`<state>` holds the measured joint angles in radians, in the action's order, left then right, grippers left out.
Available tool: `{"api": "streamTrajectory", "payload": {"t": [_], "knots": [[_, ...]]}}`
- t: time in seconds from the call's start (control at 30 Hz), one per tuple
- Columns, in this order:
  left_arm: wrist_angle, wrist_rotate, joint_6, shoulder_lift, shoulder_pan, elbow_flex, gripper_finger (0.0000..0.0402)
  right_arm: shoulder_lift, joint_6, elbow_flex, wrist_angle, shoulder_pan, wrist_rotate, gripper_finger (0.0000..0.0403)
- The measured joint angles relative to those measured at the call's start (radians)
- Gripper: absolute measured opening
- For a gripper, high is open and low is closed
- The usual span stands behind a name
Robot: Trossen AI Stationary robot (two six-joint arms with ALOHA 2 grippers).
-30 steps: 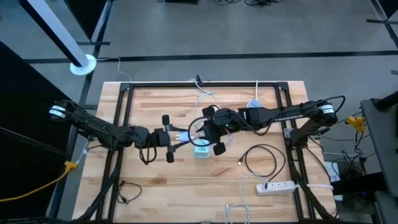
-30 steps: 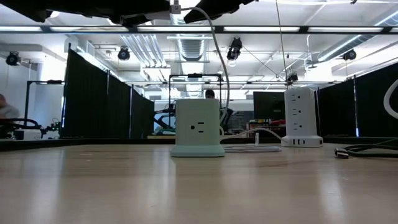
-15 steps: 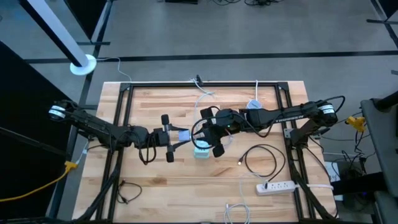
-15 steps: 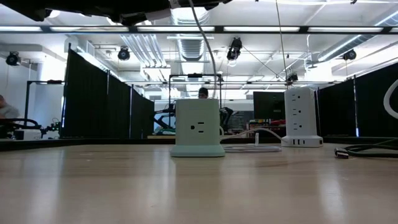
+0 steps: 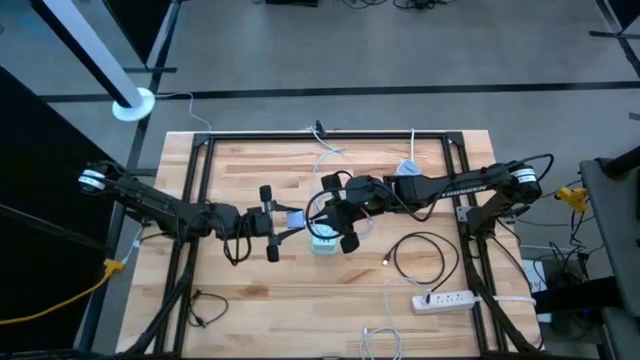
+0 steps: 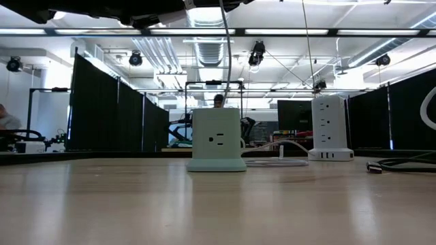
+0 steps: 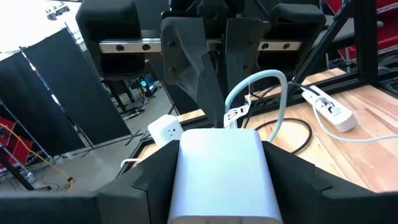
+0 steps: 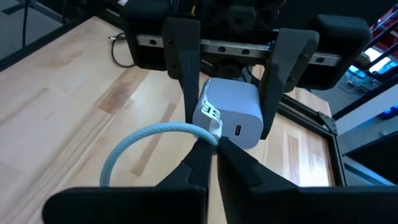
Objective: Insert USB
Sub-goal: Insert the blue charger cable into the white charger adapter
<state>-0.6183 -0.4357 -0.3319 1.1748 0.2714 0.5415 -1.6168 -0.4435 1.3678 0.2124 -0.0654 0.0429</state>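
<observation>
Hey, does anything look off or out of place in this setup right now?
Nothing looks damaged or spilled. The left gripper holds the white charger block in mid-air, while the right gripper is shut on the light blue cable at the block's port. Loose cables lie on the table, untidy but intact.

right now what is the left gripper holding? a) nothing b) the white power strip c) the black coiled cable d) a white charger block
d: the left gripper is clamped on either side of the white charger block, held up in the air, while the right gripper pinches the pale blue cable at the block's port.
</observation>
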Motion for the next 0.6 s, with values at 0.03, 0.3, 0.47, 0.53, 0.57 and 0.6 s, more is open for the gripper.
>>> {"api": "streamTrajectory", "payload": {"t": [0.03, 0.3, 0.47, 0.53, 0.57, 0.6], "knots": [[-0.010, 0.001, 0.000, 0.000, 0.000, 0.000, 0.0193, 0.000, 0.000, 0.000, -0.006, 0.000, 0.001, 0.0002], [-0.051, 0.030, -0.022, 0.000, 0.000, 0.000, 0.0193, 0.000, 0.005, 0.001, -0.032, -0.001, 0.010, 0.0002], [-0.074, 0.036, -0.017, 0.000, -0.001, 0.000, 0.0193, 0.000, 0.006, 0.001, -0.051, -0.001, 0.015, 0.0002], [-0.105, 0.055, -0.019, 0.009, -0.001, 0.000, 0.0193, 0.000, 0.010, 0.001, -0.063, -0.001, 0.022, 0.0002], [-0.126, 0.063, -0.022, 0.015, -0.001, 0.000, 0.0193, 0.000, 0.014, 0.001, -0.078, -0.002, 0.026, 0.0002], [-0.148, 0.068, -0.023, 0.022, -0.001, 0.000, 0.0193, 0.000, 0.015, 0.002, -0.093, -0.002, 0.027, 0.0002]]}}
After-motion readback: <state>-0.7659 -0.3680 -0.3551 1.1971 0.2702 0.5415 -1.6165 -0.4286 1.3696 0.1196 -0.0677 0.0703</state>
